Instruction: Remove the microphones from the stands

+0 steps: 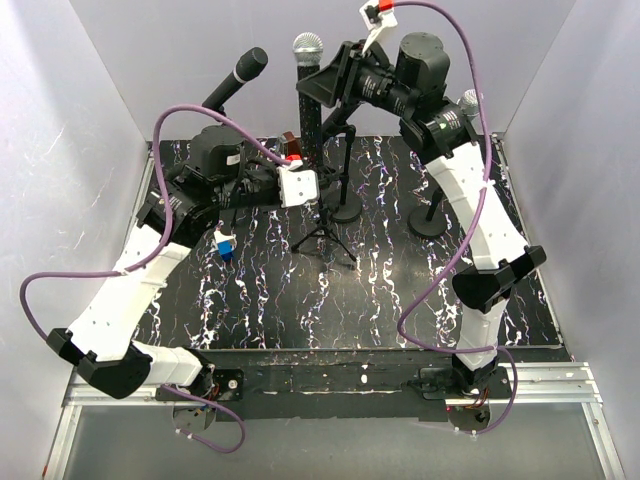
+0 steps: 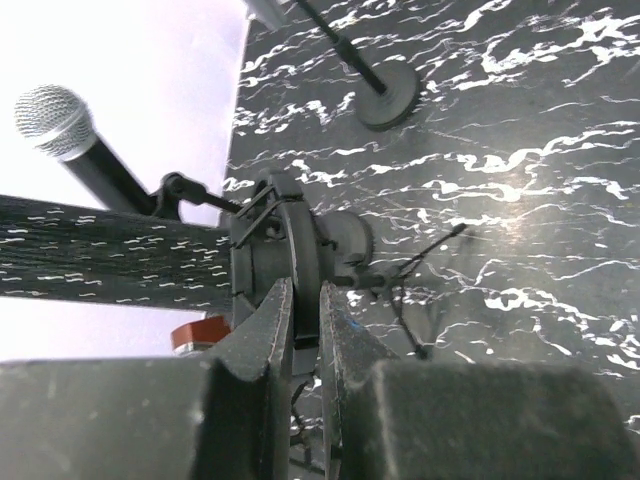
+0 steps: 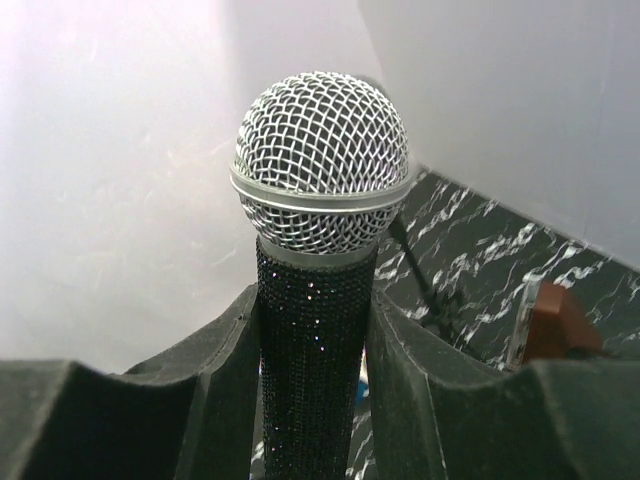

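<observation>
Between right jaws: microphone point(image 3: 318, 250) handle, upright, contact unclear; left jaws clamped on stand clip point(image 2: 292, 240).

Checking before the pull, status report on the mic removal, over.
Left hand shut on stand clip. Right hand flanks microphone body, grip unclear. Microphone seated in clip. Nothing seen above it.
</observation>
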You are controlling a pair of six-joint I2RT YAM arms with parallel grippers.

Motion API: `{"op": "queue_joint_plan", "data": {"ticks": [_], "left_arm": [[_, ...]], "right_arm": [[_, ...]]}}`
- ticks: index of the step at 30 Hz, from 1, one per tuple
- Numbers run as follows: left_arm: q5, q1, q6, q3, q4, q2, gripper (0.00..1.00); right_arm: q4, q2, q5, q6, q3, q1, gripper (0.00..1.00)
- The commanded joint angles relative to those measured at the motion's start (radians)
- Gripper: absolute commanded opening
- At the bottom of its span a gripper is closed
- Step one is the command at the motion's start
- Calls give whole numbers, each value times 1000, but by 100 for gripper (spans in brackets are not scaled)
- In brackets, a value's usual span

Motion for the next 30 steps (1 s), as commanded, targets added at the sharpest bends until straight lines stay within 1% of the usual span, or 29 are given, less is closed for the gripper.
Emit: {"op": "queue_joint_plan", "data": {"ticks": [1,3,5,11,12,13,14,15,18,19,22,26,30], "left_arm": [[89,-19,-12,-17,-48,-55,0],[93,-22,2,-20,-47,-58,0],[93,-22,7,-21,-47,-56,0],[81,-24,-12,-20,-28,-52,0],[78,-22,-18,-17,-22,-50,9],[75,-22,-27,-18,-12,-47,29],[64,-22,-47,-20,13,-50,56],[51,-24,-79,-29,37,-52,68],[34,-24,-114,-43,86,-58,87],[30,-24,-131,-47,103,-61,92],[15,-22,-165,-38,137,-61,98],[-22,-24,-193,-11,160,-53,98],[-78,-22,-261,46,166,-47,98]], "right_arm": [[240,-19,171,-20,75,-41,1],[226,-8,205,14,73,-41,1],[223,1,190,23,72,-41,1],[248,-9,191,-3,67,-47,1],[248,-15,188,-9,63,-52,1],[246,-25,181,-17,58,-58,1],[252,-43,172,-29,32,-61,1],[272,-69,159,-37,-6,-71,1],[320,-146,129,-69,-111,-99,1],[314,-161,119,-74,-126,-108,1],[289,-204,110,-78,-158,-136,1],[275,-275,76,-126,-230,-160,1],[156,-374,-2,-267,-312,-165,1]]}}
